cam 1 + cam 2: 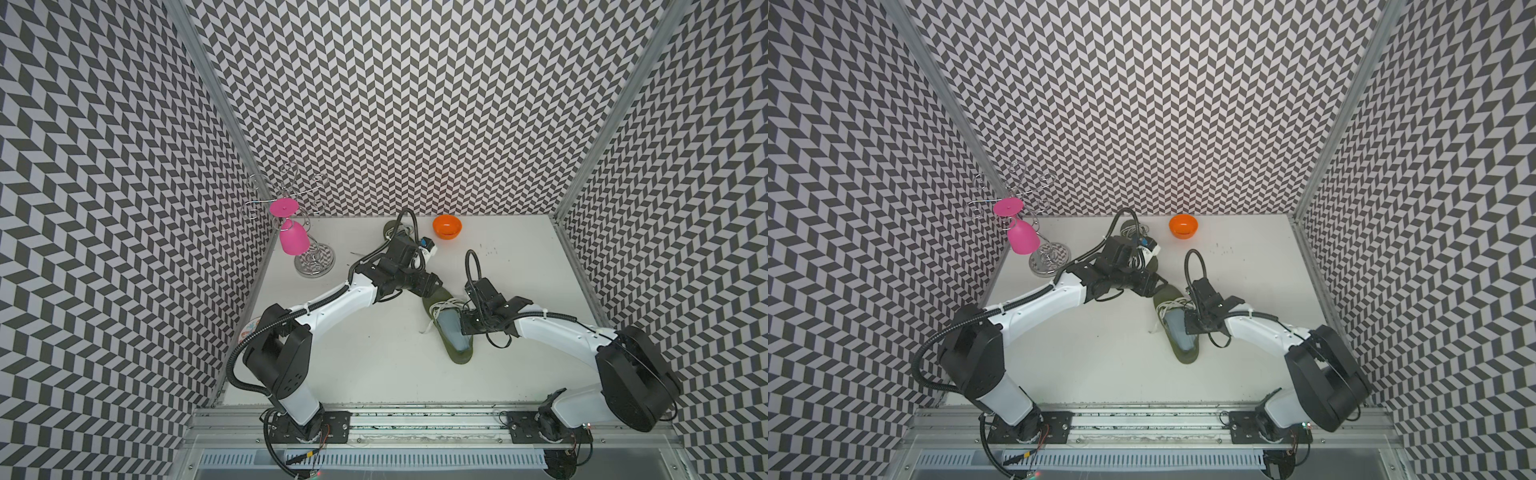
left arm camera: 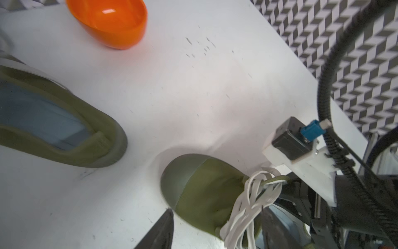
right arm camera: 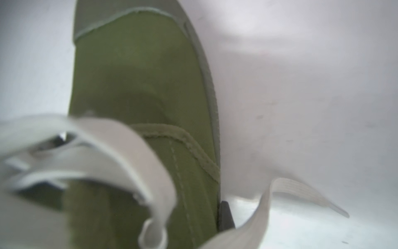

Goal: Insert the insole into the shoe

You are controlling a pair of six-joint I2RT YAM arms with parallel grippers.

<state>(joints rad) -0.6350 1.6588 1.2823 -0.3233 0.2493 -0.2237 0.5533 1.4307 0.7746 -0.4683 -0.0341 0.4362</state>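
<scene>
- Green canvas shoe (image 3: 140, 86), seen close up, with a grey rubber toe cap (image 3: 103, 10).
- White laces (image 3: 97, 155), blurred, loop over the shoe's upper.
- One lace end (image 3: 301, 189) lies on the white table (image 3: 301, 86).
- A dark fingertip (image 3: 225, 213) sits against the shoe's sole edge.
</scene>
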